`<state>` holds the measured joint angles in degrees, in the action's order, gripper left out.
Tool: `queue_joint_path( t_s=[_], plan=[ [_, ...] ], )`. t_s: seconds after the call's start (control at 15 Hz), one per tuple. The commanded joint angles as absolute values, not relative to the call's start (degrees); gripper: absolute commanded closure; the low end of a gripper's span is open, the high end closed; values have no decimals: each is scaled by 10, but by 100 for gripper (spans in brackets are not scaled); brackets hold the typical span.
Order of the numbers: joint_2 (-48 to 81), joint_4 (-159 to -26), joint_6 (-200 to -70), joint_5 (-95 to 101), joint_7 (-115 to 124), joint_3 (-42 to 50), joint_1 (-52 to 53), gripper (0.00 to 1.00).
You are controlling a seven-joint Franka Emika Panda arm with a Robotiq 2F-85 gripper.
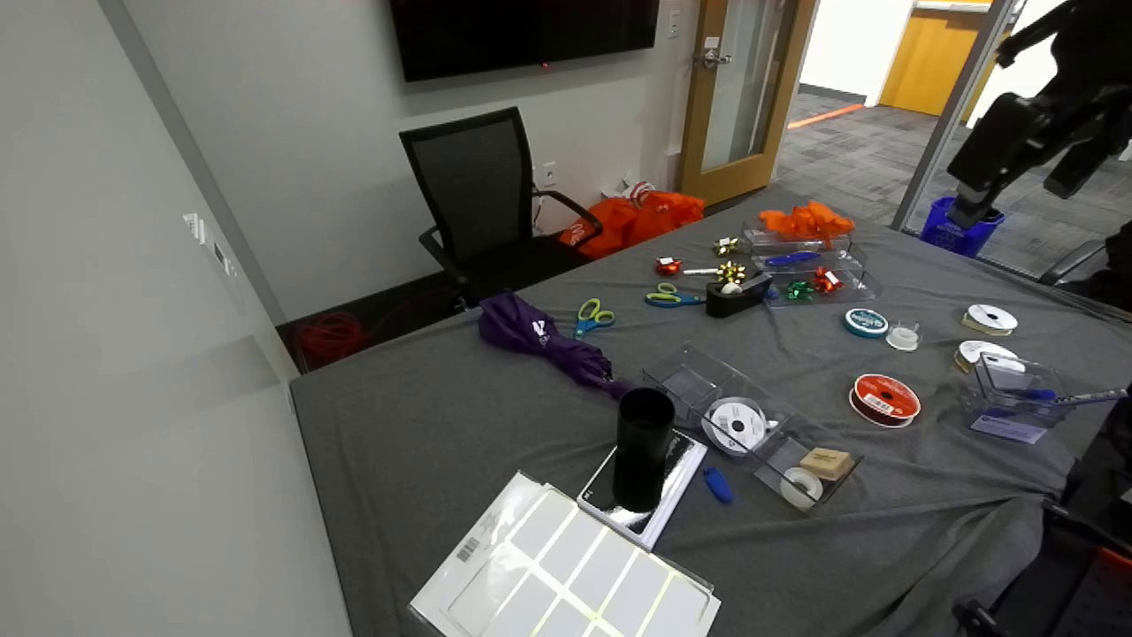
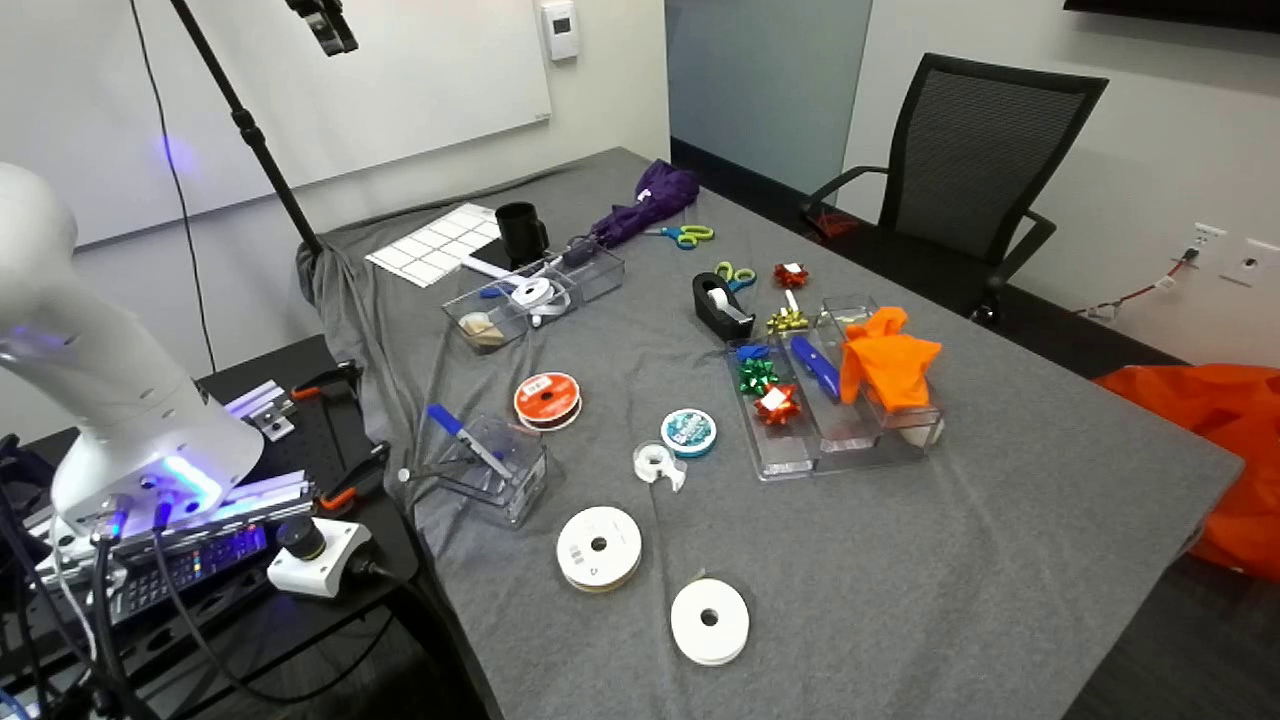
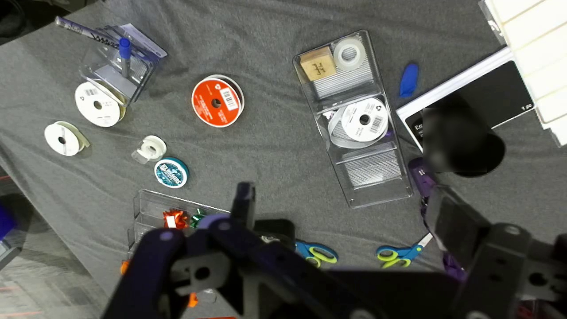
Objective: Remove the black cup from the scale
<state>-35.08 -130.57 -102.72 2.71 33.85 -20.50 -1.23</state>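
While the black cup (image 1: 644, 451) stands upright on the scale (image 3: 498, 91): reaching seems the current step.
Hand (image 3: 347, 206): spread wide, holding nothing, well apart from the cup.
Cup: next move likely calls for travel overhead, then descent.

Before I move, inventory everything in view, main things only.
black cup: 1, black, on scale
scale: 1, black and white, under black cup
gridded sheet: 1, white, beside scale
umbrella: 1, purple, on table
scissors: 2, blue and lime, table
tape dispensers: 2, black and clear, table
trays: at least 2, clear, table
spools: 4, white and red, table and trays
bows: several, red, gold, green, table, trays
mesh chair: 1, black, beside table
screen: 1, black, wall
arm: 1, white, beside table
claw: 1, black, open above table
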Motion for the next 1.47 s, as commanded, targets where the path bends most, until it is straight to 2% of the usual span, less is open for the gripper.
queue_joint_path(
  t_s=[0.0,0.67,1.4],
  plan=[
    [-347,-1305,-1026,35,345,-195,2,0],
    [-314,-1301,-1062,25,381,-204,1,0],
    [-108,-1298,-1305,-60,394,-170,55,0]
  ],
)
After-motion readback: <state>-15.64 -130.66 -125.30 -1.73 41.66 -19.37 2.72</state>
